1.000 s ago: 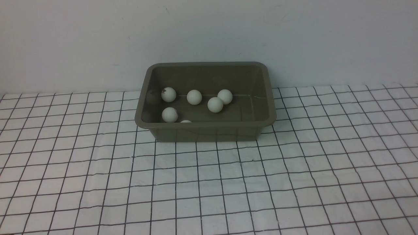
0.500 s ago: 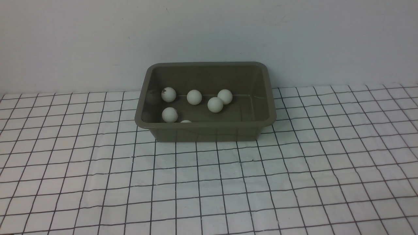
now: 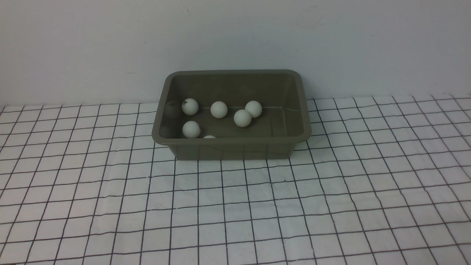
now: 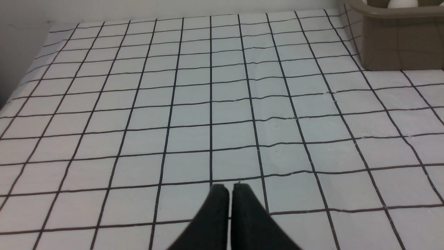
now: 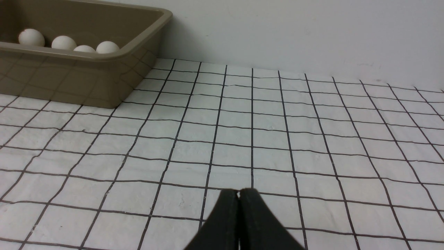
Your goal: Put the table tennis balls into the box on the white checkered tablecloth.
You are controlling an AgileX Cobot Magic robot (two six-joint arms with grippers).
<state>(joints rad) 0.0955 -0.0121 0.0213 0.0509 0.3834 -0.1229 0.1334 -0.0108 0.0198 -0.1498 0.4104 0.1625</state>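
Front view: six table tennis balls [image 3: 219, 109] were seen inside the box [image 3: 235, 149], set on the white checkered tablecloth [image 3: 235, 206]. Left wrist: the left end effector [image 4: 229, 187] was found pressed together, empty. Right wrist: the right end effector [image 5: 238, 192] was likewise closed on nothing.
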